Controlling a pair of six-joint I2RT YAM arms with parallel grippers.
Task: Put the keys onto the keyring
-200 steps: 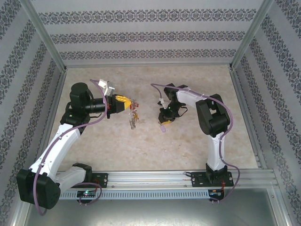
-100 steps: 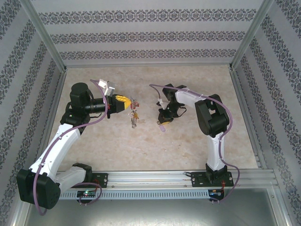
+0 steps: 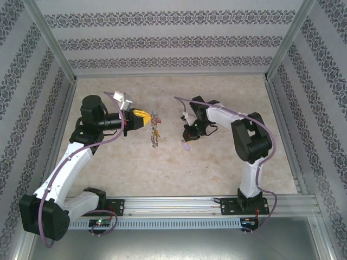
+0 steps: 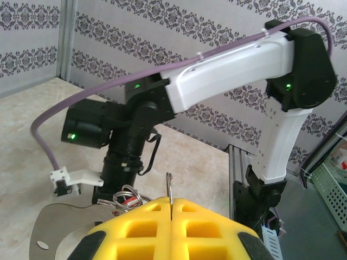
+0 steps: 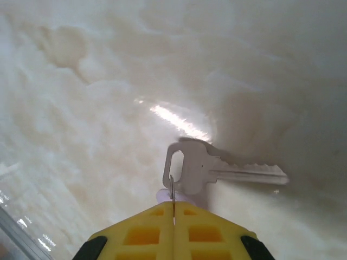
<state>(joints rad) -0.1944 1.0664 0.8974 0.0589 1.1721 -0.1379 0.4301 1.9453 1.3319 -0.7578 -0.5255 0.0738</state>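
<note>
Our right claw has pinched shut on the key at its tips; we should lift slowly toward the keyring the left claw clamps.

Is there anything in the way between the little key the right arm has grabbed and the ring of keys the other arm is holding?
Nothing visible. The right pincer looks shut on the key, and the left pincer is shut on the keyring. Seen from above, just a stretch of bare table lies between them.
</note>
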